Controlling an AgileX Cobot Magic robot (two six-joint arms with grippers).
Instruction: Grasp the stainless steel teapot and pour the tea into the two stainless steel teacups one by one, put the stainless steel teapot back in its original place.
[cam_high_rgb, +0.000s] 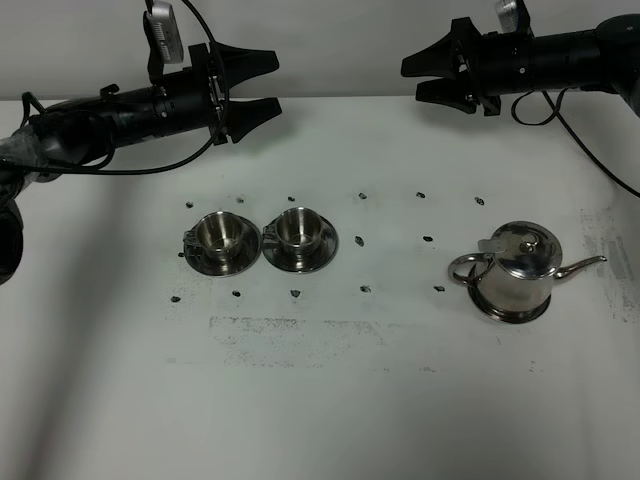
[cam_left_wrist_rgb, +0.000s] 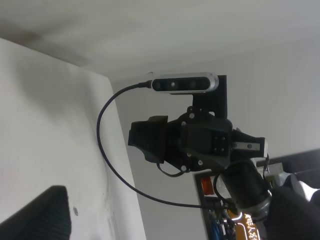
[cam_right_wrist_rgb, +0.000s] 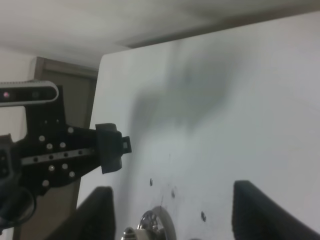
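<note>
left gripper (cam_high_rgb: 272, 80): jaws spread, nothing between them, raised off the table (cam_high_rgb: 320, 400). of the two grippers it is the farther from the stainless steel teapot (cam_high_rgb: 515, 272), out past the cups on the pot's handle side.

right gripper (cam_high_rgb: 412, 82): jaws likewise parted and empty, raised, behind the teapot toward the table's back edge, well apart from it. the two grippers face each other, tips apart.

teapot: upright on the table, lid on. its ring handle (cam_high_rgb: 468, 268) is turned toward the cups and its thin spout (cam_high_rgb: 585, 267) points away from them. untouched by either gripper.

nearer teacup (cam_high_rgb: 297, 232) and farther teacup (cam_high_rgb: 220, 238): both upright, each on its own saucer (cam_high_rgb: 325, 252) (cam_high_rgb: 200, 265), saucers just beside each other, well apart from the teapot on its handle side.

small dark specks (cam_high_rgb: 428, 239) dot the table between cups and teapot.
</note>
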